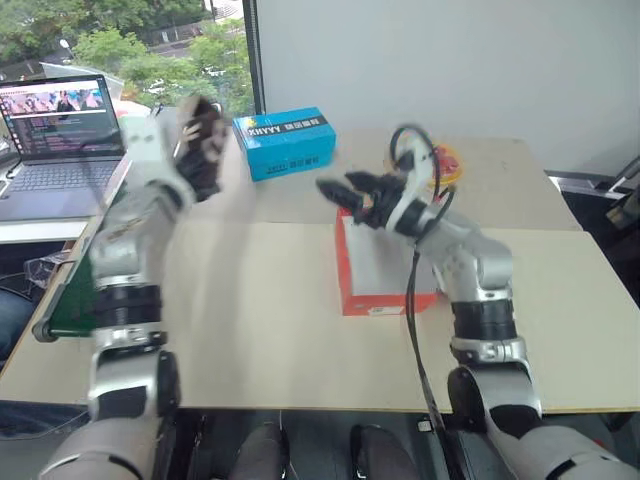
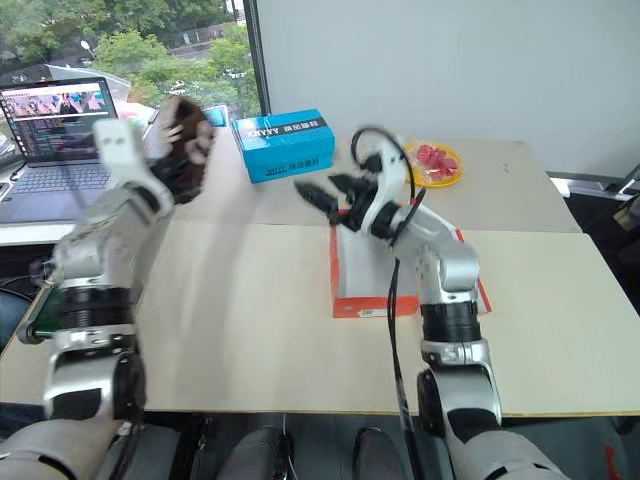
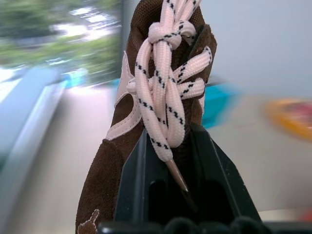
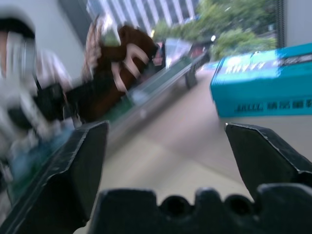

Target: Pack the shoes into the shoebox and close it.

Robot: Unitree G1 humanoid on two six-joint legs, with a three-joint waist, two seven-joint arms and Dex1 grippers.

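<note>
My left gripper (image 3: 168, 141) is shut on a dark brown shoe (image 1: 203, 140) with cream laces (image 3: 165, 87), raised above the table's left side. The shoe is held upright, toe end down. The red-orange shoebox (image 1: 390, 300) lies open on the table, white inside, to the right of centre. My right gripper (image 1: 345, 192) hovers open over the box's far left corner, nothing between its fingers (image 4: 83, 161). From the right wrist view the held shoe (image 4: 131, 53) shows ahead, beyond the open jaws.
A blue printed carton (image 1: 285, 140) stands at the table's back, between the two grippers. A yellow plate of red items (image 2: 432, 160) sits behind the box. A laptop (image 1: 60, 120) is open on a desk to the left. A green board (image 1: 70, 290) lines the table's left edge.
</note>
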